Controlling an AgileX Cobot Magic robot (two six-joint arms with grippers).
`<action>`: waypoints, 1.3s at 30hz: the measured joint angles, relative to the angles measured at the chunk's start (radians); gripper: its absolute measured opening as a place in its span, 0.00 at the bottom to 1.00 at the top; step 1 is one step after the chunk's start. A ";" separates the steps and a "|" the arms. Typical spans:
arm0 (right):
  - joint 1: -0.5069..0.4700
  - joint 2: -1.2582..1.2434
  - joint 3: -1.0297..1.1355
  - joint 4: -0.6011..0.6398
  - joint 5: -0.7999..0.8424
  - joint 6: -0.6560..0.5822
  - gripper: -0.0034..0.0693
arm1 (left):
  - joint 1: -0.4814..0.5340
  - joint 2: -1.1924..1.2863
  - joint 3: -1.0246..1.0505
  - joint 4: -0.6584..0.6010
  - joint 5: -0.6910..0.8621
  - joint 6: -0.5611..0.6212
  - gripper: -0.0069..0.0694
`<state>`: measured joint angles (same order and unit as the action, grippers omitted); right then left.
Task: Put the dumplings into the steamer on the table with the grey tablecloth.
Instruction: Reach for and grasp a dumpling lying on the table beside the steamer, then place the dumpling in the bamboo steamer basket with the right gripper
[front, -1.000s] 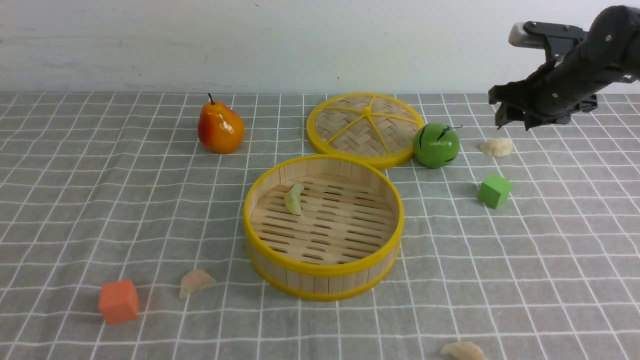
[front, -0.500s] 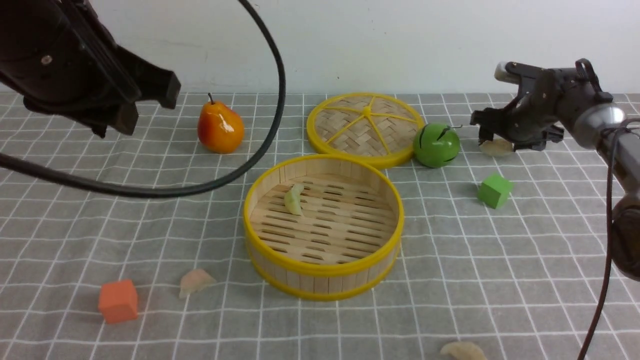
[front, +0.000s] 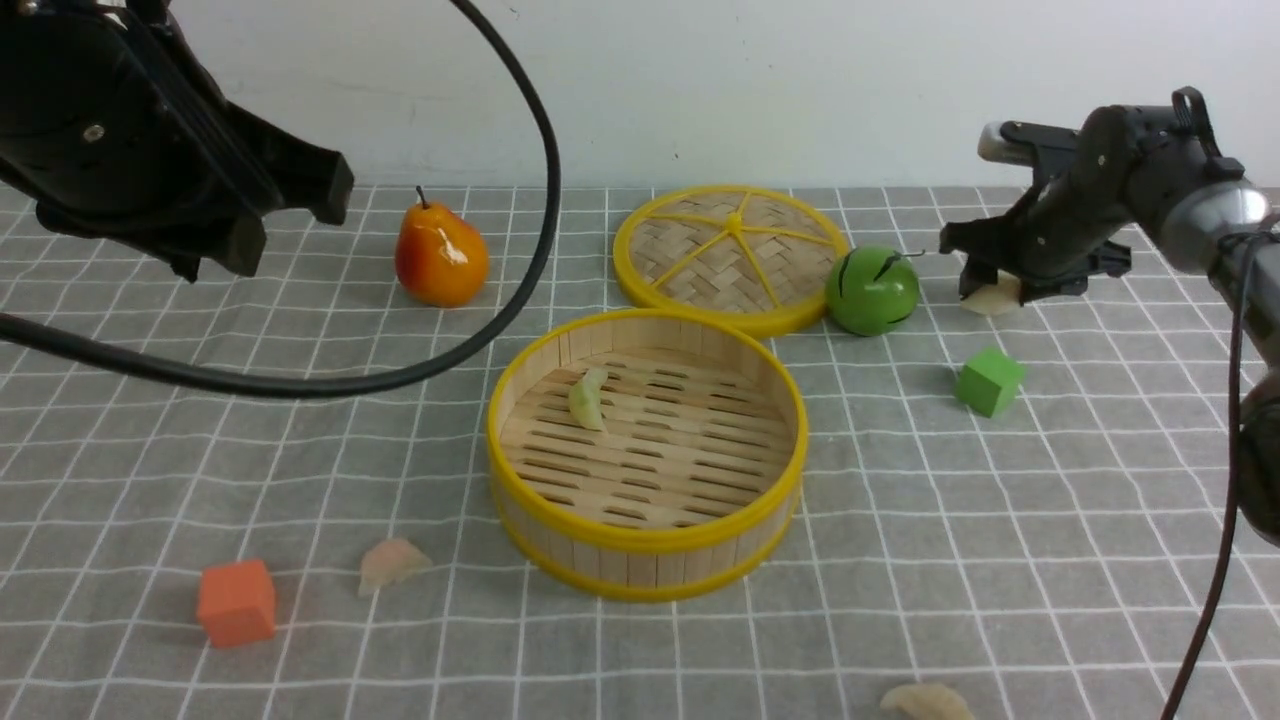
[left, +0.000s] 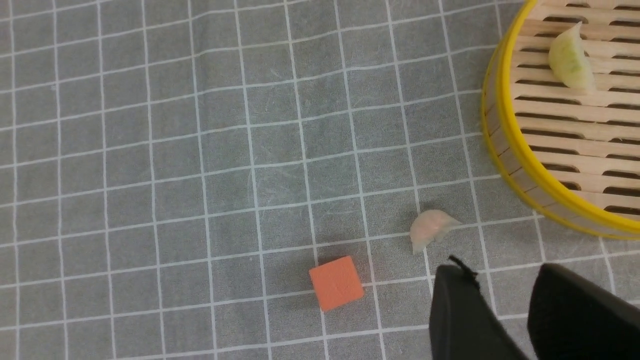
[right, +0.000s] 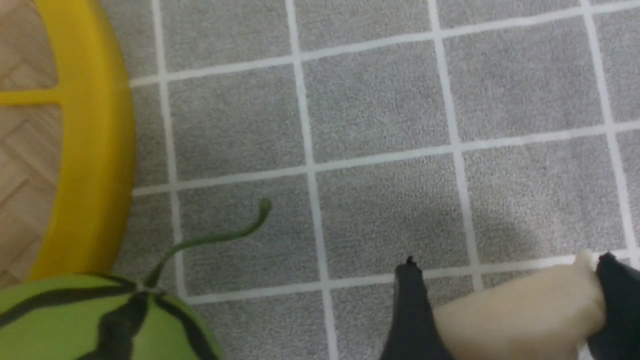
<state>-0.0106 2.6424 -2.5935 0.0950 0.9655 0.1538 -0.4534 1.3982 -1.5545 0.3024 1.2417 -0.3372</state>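
Observation:
The steamer (front: 645, 540) stands mid-table on the grey tablecloth (front: 1000, 520), with the pale green dumpling (front: 588, 398) on its slatted floor. A pinkish dumpling (front: 392, 565) lies on the cloth to the steamer's front left. One cream dumpling (front: 925, 702) lies at the front edge. Beside the green striped ball, my right gripper (front: 990, 285) is shut on the other cream dumpling (right: 520, 315), which touches both fingers. My left gripper (left: 500, 272) hangs open and empty high above the cloth, well away from the pinkish dumpling (left: 431, 229) and the steamer's rim (left: 505, 150).
The flat woven lid (front: 730, 255) lies behind the steamer, with a green striped ball (front: 872, 290) against its right edge. A pear (front: 440, 258) stands at the back left. A green cube (front: 988, 380) and an orange cube (front: 236, 602) sit on the cloth. The left arm's cable (front: 480, 330) loops over the left side.
My right gripper came down beside the green ball and closed on the cream dumpling, which now sits tilted. My left arm came into view at the upper left.

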 joint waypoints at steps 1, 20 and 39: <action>0.000 -0.013 0.000 0.009 0.011 -0.005 0.63 | 0.000 0.000 0.000 0.000 -0.001 -0.002 0.36; 0.254 -0.448 0.318 0.363 0.187 -0.388 0.63 | 0.000 -0.229 0.344 -0.078 -0.167 -0.015 0.38; 0.458 -0.273 0.467 0.242 -0.055 -0.574 0.66 | 0.000 -0.235 0.660 -0.008 -0.542 -0.081 0.40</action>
<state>0.4470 2.3695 -2.1262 0.3366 0.9103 -0.4201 -0.4534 1.1628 -0.8942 0.2947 0.6999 -0.4178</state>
